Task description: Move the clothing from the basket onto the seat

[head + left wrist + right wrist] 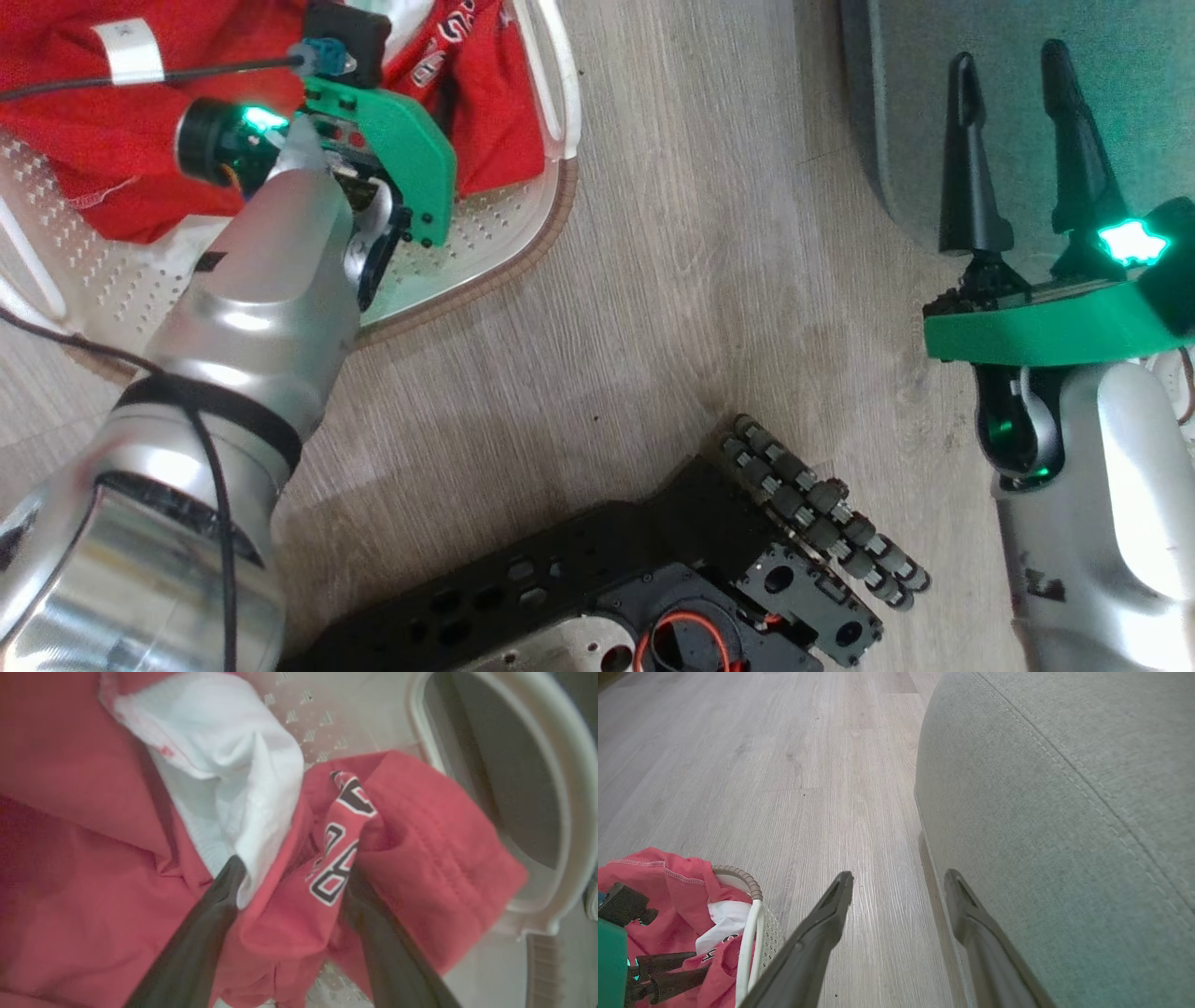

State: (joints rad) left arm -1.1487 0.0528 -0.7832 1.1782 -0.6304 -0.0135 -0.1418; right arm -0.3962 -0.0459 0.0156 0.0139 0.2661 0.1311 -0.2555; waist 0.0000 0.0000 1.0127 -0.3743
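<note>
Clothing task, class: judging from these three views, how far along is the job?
Done: nothing has been moved; the clothing lies in the basket. In hand: the left tool, open, straddles a fold of its red fabric, not yet closed. Left: grip, lift and carry it to the seat, near which the right tool is open.
</note>
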